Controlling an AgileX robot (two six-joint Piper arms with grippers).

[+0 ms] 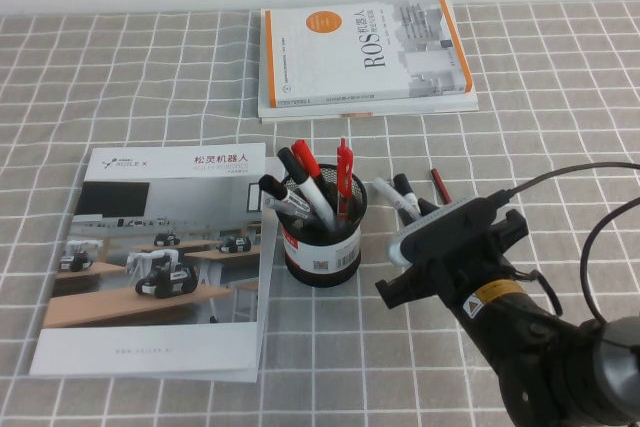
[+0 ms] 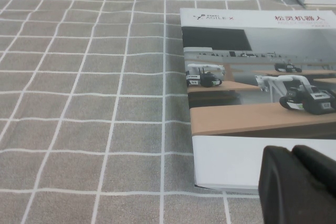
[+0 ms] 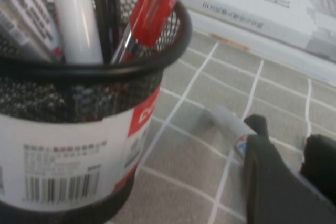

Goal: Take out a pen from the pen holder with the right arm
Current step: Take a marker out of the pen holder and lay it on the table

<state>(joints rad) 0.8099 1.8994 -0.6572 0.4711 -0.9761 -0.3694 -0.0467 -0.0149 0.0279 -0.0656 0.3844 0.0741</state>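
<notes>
The black mesh pen holder [image 1: 322, 242] stands mid-table with several markers and red pens [image 1: 343, 169] upright in it. Just to its right, my right gripper [image 1: 422, 209] is low over the cloth, mostly hidden under its wrist camera. In the right wrist view that gripper [image 3: 289, 135] is shut on a white marker [image 3: 231, 125], whose grey-capped end sticks out toward the holder [image 3: 79, 145]. Whether the marker touches the cloth I cannot tell. In the high view this marker [image 1: 392, 197] lies beside a black-capped marker [image 1: 405, 188]. My left gripper [image 2: 290, 153] is shut and empty in front of the brochure.
A brochure [image 1: 165, 262] lies left of the holder, almost touching it. A stack of ROS books [image 1: 365, 57] sits at the back. A thin red pen [image 1: 440, 185] lies on the checked cloth just beyond the right gripper. The right arm's cable [image 1: 590, 237] loops at the right edge.
</notes>
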